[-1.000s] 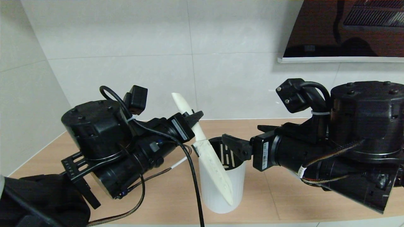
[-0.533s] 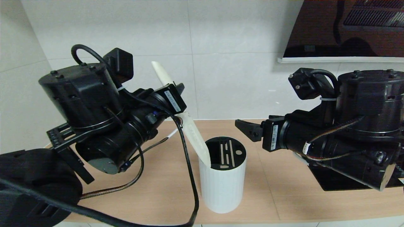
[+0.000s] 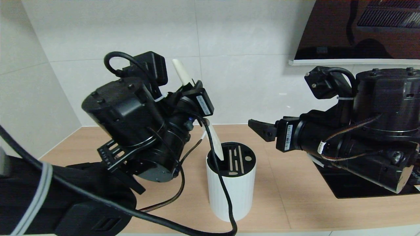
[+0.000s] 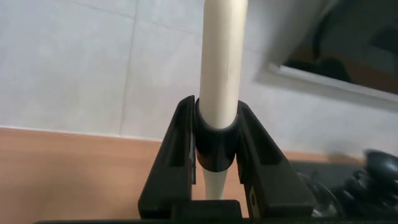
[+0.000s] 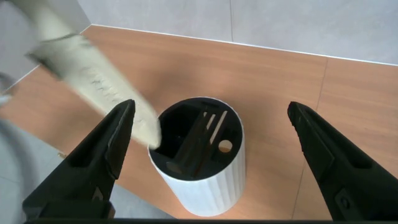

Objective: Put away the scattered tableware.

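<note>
Cream-white stiff knife (image 3: 216,144), likely light and slick; left gripper (image 3: 193,90) fingers clenched on handle, tip at mouth of white ribbed cylindrical holder (image 3: 231,193); right gripper (image 3: 259,128) fingers spread, empty.

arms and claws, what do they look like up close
The left arm and right arm are matte black with round bolted housings. Black cables loop over them and each wrist carries a small white printed label. The left claw and right claw have flat, wedge-shaped black fingers.
</note>
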